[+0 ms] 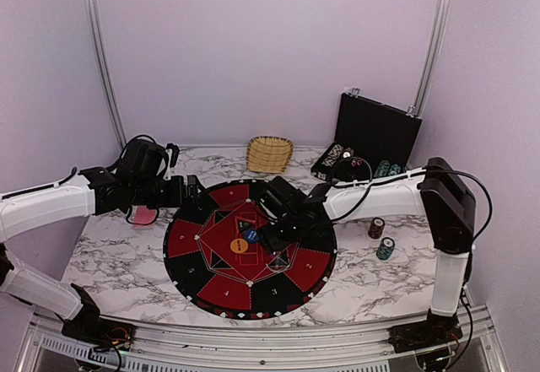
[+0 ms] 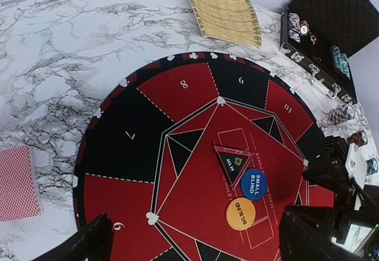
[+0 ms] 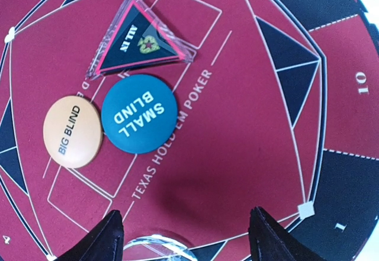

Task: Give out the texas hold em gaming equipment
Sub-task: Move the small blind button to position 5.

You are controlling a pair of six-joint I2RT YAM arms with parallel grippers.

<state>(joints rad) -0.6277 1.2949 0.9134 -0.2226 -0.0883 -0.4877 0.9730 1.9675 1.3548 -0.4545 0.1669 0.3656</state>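
On the round black-and-red mat lie a blue SMALL BLIND disc, an orange BIG BLIND disc and a black-and-red ALL IN triangle. All three also show in the left wrist view: the blue disc, the orange disc, the triangle. My right gripper hovers open just beside the blue disc, with a clear round piece at the frame's bottom between its fingers. My left gripper is open and empty over the mat's left part. Red-backed cards lie left of the mat.
A dark red chip stack and a teal-and-white stack stand right of the mat. An open black case with more chips is at the back right. A wicker basket stands behind the mat.
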